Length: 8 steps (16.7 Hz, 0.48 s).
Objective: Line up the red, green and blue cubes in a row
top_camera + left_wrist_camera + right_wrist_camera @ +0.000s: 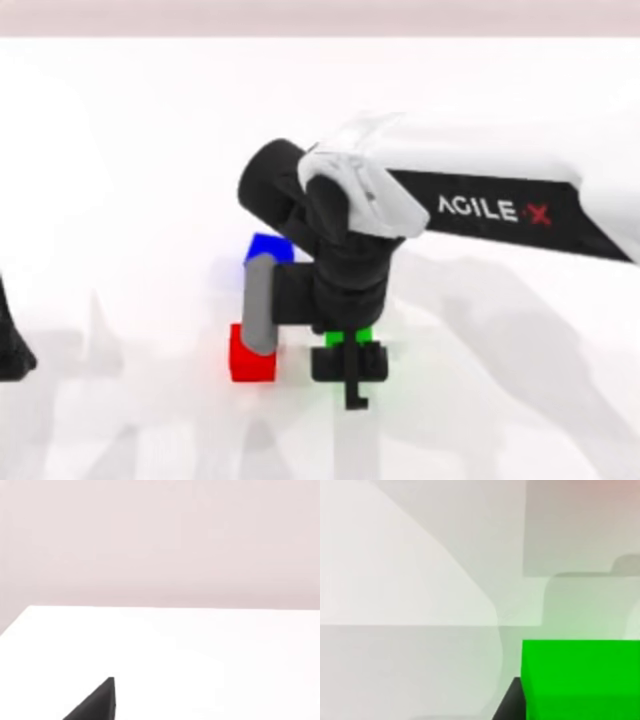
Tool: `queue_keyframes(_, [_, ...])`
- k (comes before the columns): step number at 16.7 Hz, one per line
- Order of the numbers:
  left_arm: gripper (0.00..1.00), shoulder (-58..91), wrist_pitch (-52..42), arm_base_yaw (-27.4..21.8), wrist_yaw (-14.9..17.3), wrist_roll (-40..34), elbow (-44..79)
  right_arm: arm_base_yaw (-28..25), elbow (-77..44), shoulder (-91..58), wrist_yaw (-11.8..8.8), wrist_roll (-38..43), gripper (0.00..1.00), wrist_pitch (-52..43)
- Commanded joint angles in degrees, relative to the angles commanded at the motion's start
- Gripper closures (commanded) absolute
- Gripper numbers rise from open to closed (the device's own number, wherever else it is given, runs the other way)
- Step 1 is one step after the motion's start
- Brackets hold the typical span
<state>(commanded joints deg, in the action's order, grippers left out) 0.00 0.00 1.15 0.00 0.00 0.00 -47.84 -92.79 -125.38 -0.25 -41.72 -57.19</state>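
Our right gripper [349,365] sits low over the green cube [350,336], just right of the red cube [252,357]; the green one fills the lower right corner of the right wrist view, close against a finger. Whether the fingers clench it or have released, we cannot tell. The blue cube [268,248] lies just behind the red cube, out of line. Left arm [12,345] is parked far left. Risk: the gripper hangs over the edge of the red cube and may nudge it.
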Motion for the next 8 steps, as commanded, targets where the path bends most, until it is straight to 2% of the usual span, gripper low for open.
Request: queue_keyframes(8, [0.00, 0.0, 0.0, 0.0, 0.0, 0.0, 0.0, 0.0, 0.0, 0.0, 0.0, 0.0, 0.10, 0.0])
